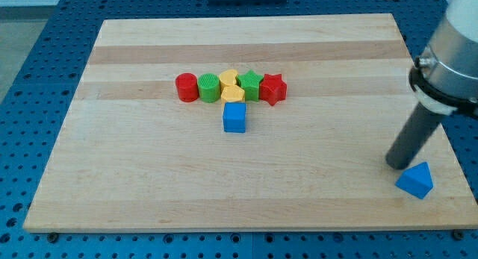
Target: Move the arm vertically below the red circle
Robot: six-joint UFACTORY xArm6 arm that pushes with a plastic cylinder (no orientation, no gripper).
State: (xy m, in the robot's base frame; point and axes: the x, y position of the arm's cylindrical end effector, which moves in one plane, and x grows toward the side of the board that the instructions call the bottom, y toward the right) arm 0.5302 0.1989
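The red circle [186, 87] stands at the left end of a tight cluster in the upper middle of the wooden board [149, 177]. To its right are a green circle [209, 88], two yellow blocks [229, 79] [234, 94], a green star [250, 85] and a red star [273, 89]. A blue cube [234, 117] sits just below the cluster. My tip [395, 165] rests on the board far to the right of the red circle, near the view's lower right, just up and left of a blue triangle [415, 180].
The board lies on a blue perforated table [30, 102]. The arm's grey body [452, 57] hangs over the board's right edge.
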